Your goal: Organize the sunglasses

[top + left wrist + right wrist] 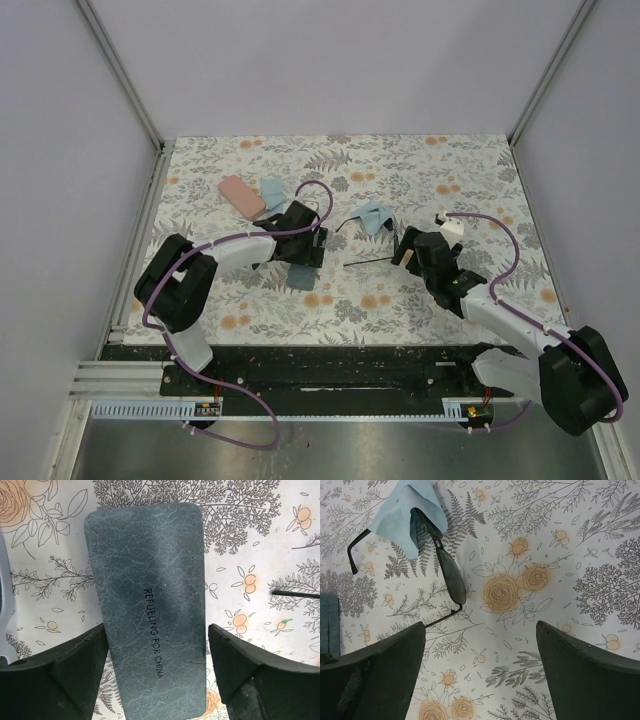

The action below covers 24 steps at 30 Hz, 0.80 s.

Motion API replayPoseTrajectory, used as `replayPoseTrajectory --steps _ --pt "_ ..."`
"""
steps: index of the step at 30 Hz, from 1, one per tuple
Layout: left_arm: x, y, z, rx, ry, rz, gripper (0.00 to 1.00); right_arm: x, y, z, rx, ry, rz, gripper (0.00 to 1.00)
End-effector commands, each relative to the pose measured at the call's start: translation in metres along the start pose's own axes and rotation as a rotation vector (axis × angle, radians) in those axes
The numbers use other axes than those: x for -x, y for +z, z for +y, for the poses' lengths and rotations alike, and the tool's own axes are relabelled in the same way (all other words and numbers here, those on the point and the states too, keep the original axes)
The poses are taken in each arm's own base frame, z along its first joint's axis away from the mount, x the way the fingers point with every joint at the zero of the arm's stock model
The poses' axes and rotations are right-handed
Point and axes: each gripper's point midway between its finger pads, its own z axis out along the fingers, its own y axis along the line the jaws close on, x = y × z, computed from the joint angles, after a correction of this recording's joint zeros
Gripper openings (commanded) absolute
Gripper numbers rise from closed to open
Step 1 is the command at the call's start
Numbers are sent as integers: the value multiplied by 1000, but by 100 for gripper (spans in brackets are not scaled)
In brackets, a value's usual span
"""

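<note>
The black-framed sunglasses (451, 575) lie unfolded on the flowered table, one side under a light blue cloth (405, 510); in the top view the glasses (362, 240) lie at the middle. My right gripper (480, 670) is open and empty above bare table, just near-right of them; in the top view it (408, 250) hovers right of the pair. My left gripper (157, 670) is open, its fingers on either side of the middle of a grey-blue case (147, 605). A small white thing (447, 224) by the right wrist may be the whitish pair; I cannot tell.
A pink case (241, 195) and a second light blue cloth (272, 190) lie at the back left. The grey-blue case (300, 277) lies left of centre. White walls close the table on three sides.
</note>
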Motion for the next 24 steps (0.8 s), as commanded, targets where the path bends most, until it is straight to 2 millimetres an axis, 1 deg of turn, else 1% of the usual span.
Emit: replayPoseTrajectory --steps 1,3,5,6,8,10,11,13,14,16,18,20,23,24 --pt "38 -21 -19 -87 -27 -113 82 10 3 10 29 14 -21 99" --pt "39 -23 -19 -96 -32 -118 82 10 3 10 31 13 -20 99" --pt "40 -23 -17 -97 -35 -118 79 11 3 9 29 16 -20 99" --pt "40 -23 -17 -96 -36 -119 76 17 4 15 49 30 -45 99" --pt "39 -21 -15 -93 -38 -115 70 16 4 15 49 30 -43 99" --pt "37 -19 -14 -92 -35 -107 68 18 3 15 51 30 -45 99" --pt "37 -18 -14 -91 -35 -106 70 17 4 14 47 28 -43 99" --pt "35 -15 -14 -88 -30 -96 82 16 4 15 50 28 -41 99" --pt "32 -13 -13 -85 -28 -87 85 16 4 14 49 26 -40 99" --pt "33 -12 -12 -81 -26 -89 84 16 4 15 51 29 -40 99" --pt "33 -12 -11 -76 -28 -89 79 16 4 15 50 27 -41 99" --pt "33 -11 -10 -72 -26 -87 77 17 4 14 47 30 -44 99" --pt "31 -9 -10 -70 -23 -77 82 17 3 13 46 30 -46 99" --pt "31 -8 -10 -68 -24 -74 82 18 3 14 47 33 -47 99"
